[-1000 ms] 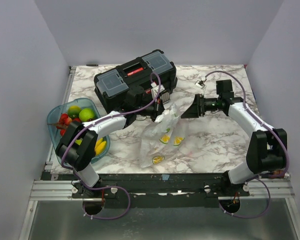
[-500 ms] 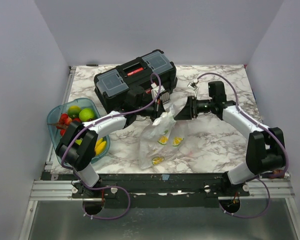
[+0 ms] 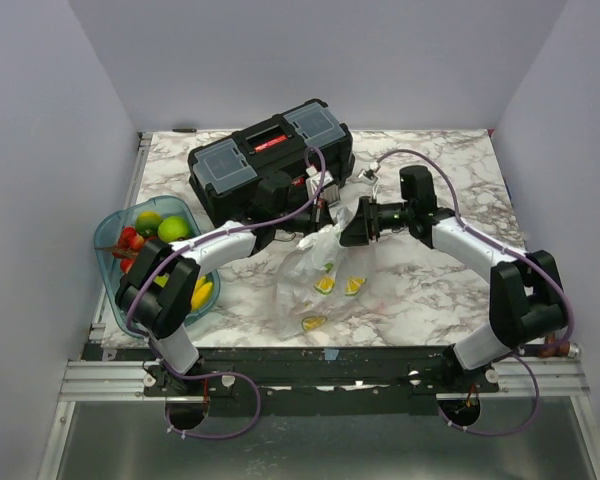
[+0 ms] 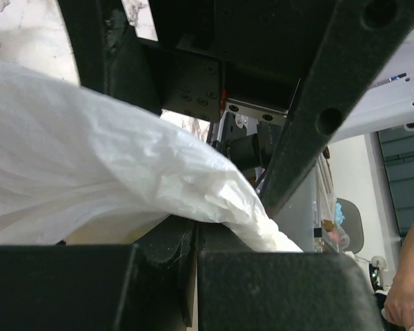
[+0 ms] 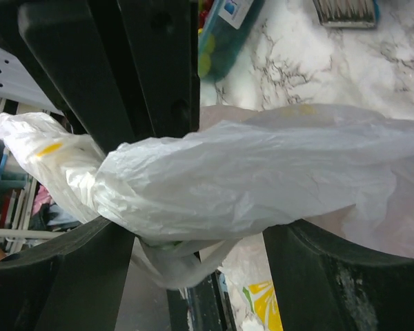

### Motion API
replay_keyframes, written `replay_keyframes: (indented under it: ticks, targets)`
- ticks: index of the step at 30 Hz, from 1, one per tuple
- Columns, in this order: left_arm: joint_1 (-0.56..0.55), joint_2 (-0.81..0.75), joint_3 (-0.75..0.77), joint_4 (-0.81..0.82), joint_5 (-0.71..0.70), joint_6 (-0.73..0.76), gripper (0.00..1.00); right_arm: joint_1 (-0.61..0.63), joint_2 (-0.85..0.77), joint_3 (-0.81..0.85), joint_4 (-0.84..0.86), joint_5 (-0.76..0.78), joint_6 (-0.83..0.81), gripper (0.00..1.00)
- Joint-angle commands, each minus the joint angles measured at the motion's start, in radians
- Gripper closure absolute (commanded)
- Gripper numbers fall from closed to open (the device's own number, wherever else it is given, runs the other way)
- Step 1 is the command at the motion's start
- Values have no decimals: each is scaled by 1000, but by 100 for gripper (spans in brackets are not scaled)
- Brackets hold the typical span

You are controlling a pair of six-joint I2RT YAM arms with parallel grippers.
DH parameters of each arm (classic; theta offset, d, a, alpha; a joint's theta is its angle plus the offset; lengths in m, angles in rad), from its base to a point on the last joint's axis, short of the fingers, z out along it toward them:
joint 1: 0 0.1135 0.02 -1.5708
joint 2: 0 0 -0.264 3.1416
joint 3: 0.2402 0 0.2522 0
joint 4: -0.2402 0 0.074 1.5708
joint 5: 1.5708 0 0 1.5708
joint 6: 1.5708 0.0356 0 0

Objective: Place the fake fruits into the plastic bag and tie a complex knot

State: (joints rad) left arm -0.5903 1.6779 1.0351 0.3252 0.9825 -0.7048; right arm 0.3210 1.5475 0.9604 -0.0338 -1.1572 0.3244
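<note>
My left gripper (image 4: 196, 238) is closed, and its two fingers meet on a pinch of the plastic bag (image 3: 302, 270), whose film tapers to a twisted tip there. My right gripper (image 5: 196, 241) is partly open, with a finger on each side of the gathered neck. The neck crosses the gap unclamped. The grippers sit just beside each other, near the toolbox (image 3: 270, 160), and the bag drapes from them onto the desk (image 3: 430, 290). I cannot tell whether the yellow wedges (image 3: 325, 285) on the bag are contents or print. The fake fruits (image 3: 160, 228) lie in the tray (image 3: 108, 220), well apart from the bag. I judge the step in hand to be knotting. I should clamp the neck close beside the left pinch, keep the thin film taut without tearing it, and wind slowly.
</note>
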Motion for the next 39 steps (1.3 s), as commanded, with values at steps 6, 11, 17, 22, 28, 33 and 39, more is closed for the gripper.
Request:
replay_keyframes:
  ticks: [6, 11, 17, 22, 28, 33, 39]
  targets:
    - [-27, 27, 20, 41, 29, -9, 100, 54, 28, 5, 304, 1, 232, 24]
    - [-32, 45, 33, 22, 12, 4, 100, 78, 8, -42, 361, 64, 294, 22]
    - [34, 26, -15, 114, -9, -72, 100, 60, -85, -104, 164, 91, 158, 20]
    - [47, 21, -34, 318, 24, -254, 100, 57, -121, -214, 280, 93, 264, 19]
    - [1, 39, -31, 394, 59, -336, 100, 65, -82, -203, 479, 136, 394, 18]
    - [-33, 63, -54, 356, 57, -314, 100, 85, -50, -172, 603, 178, 480, 18]
    - [-43, 83, -76, 323, 79, -293, 100, 90, -50, -169, 627, 201, 494, 18]
